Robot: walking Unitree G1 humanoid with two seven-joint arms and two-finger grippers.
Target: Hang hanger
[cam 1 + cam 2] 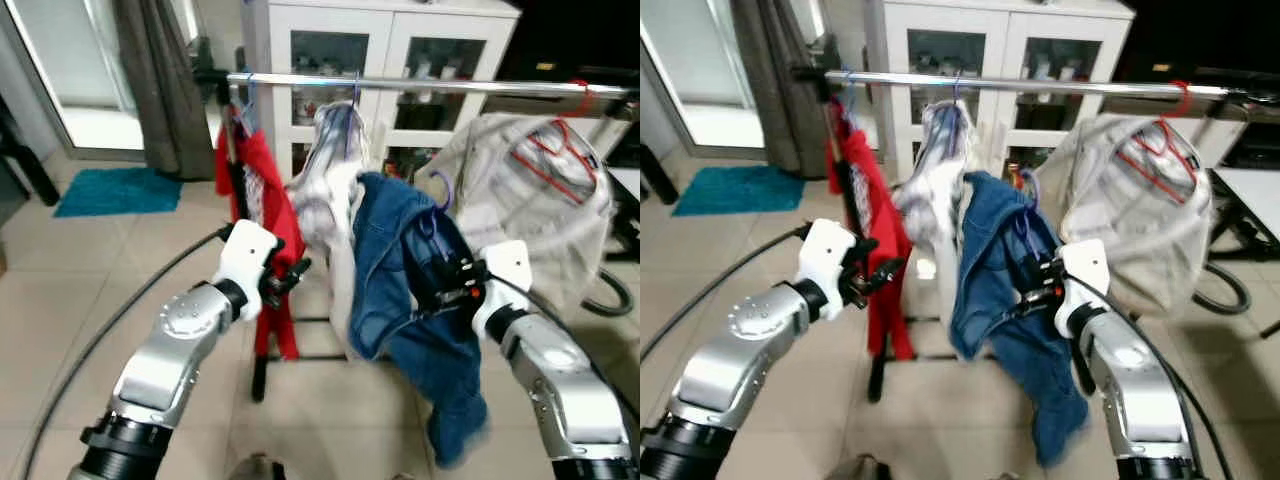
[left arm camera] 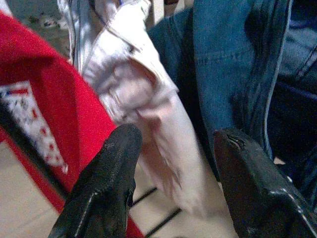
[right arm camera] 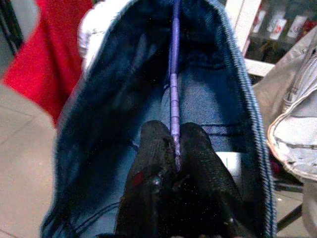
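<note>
Both grippers up: our right gripper (image 3: 174,148) pinches the thin purple hanger (image 3: 174,94) inside the blue denim jacket (image 1: 400,270); left gripper (image 2: 173,183) gapes empty; next, we judge, lift its hook onto the silver metal rail (image 1: 420,86).

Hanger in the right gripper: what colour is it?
Purple. The hanger shows best in the right wrist view, pinched by the right gripper inside the denim garment.

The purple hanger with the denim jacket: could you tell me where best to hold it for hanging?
Probably where the right gripper has it: on the thin straight bar of the purple hanger, from below inside the denim jacket. That leaves the hook free above for the rail.
</note>
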